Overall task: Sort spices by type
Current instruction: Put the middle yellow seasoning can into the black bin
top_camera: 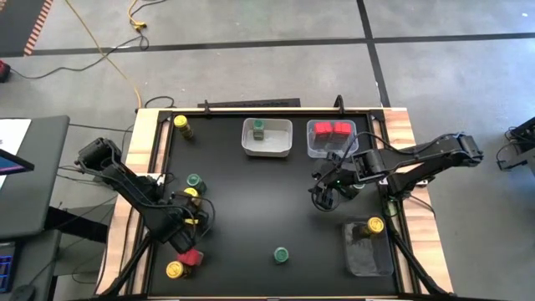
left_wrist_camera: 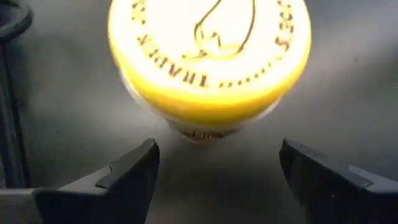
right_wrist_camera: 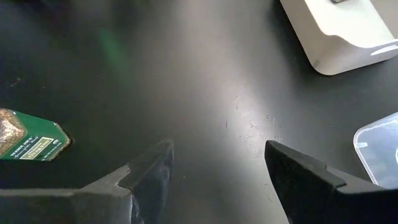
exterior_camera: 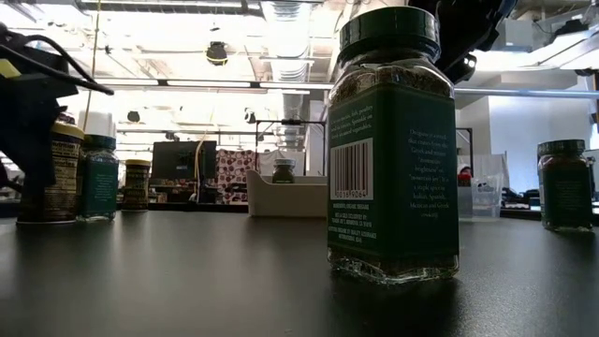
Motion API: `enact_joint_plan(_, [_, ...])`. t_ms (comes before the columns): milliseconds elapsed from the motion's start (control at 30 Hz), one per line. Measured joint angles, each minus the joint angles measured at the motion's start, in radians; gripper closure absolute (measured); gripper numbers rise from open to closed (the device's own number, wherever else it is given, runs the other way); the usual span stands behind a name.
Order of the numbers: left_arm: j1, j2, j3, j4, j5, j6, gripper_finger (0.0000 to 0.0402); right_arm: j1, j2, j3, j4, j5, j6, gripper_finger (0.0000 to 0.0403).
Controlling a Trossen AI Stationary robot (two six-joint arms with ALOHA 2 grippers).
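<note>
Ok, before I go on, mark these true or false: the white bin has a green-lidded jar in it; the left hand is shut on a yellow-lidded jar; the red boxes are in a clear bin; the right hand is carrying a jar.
1. The white bin has a green-lidded jar in it. True.
2. The left hand is shut on a yellow-lidded jar. False: it is open, and the jar stands just ahead of it, not gripped.
3. The red boxes are in a clear bin. True; it sits beside the white bin.
4. The right hand is carrying a jar. False: it is open over bare table with nothing in it.
</note>
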Motion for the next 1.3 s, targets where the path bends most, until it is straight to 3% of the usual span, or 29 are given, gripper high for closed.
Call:
enact_joint_plan(367, [0.032, 0.0, -0.05, 0.032, -0.035, -0.02, 0.0088, 0.0, 0.0, 0.0, 0.001, 0.0, 0.0, 0.0121])
enact_joint_plan(900, [0.032, 0.0, -0.05, 0.024, -0.042, -0.007, 0.0215, 0.0, 0.0, 0.0, 0.001, 0.0, 0.0, 0.0121])
enact_joint_plan(1300, [0.032, 0.0, -0.014, 0.026, -0.027, 0.008, 0.0224, 0.0, 0.0, 0.0, 0.001, 0.0, 0.0, 0.0121])
